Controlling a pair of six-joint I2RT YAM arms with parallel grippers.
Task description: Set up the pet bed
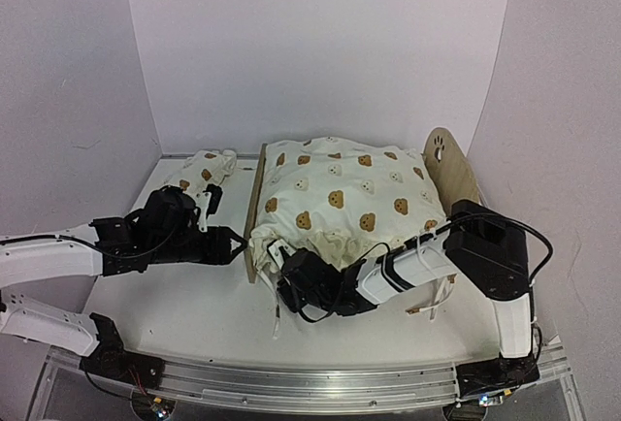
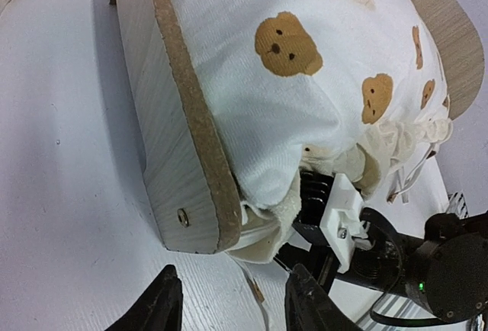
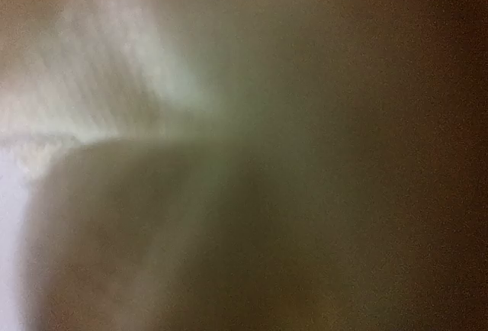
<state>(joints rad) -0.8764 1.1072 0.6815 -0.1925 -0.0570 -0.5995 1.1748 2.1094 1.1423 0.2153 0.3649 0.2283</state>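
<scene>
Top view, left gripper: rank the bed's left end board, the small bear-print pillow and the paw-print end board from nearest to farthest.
From the left gripper:
1. left end board, just to the gripper's right, beside its fingertips.
2. small bear-print pillow, farther back on the left of the table.
3. paw-print end board, far right, on the other side of the cushion.

The cushion (image 1: pixel 340 198) lies in the pet bed (image 1: pixel 451 169), the pillow (image 1: pixel 206 169) to its left.
</scene>
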